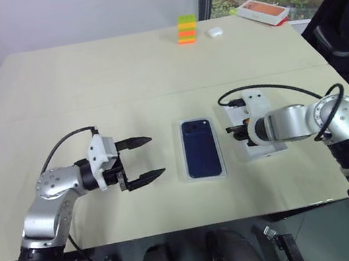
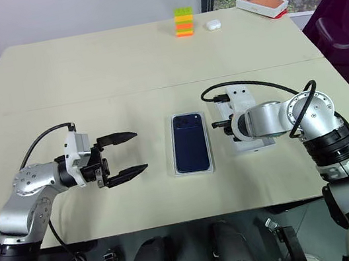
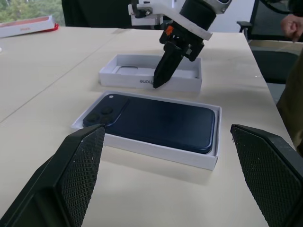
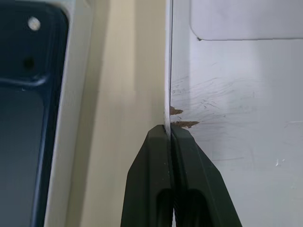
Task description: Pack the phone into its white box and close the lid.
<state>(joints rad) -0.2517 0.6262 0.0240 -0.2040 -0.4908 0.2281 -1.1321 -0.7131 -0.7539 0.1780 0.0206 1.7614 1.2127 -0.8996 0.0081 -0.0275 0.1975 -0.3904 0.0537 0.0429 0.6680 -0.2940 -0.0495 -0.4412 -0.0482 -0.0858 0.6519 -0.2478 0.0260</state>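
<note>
The dark navy phone (image 1: 201, 147) lies face down inside the white box (image 3: 156, 149) at the middle of the table, camera cluster at the far end. Just right of it rests the lid (image 3: 127, 75), white inside facing up. My right gripper (image 1: 233, 130) points down at the lid's wall nearest the box and is shut on that thin wall (image 4: 168, 71), its fingertips (image 4: 182, 137) pinching the edge. My left gripper (image 1: 157, 154) hovers left of the box, pointing at it, open and holding nothing.
At the far edge stand a stack of coloured bricks (image 1: 186, 29), a small white case (image 1: 214, 32) and an orange-topped box (image 1: 263, 11). A dark chair (image 1: 344, 22) stands by the table's right side. A person's hand (image 3: 291, 26) shows beyond the table.
</note>
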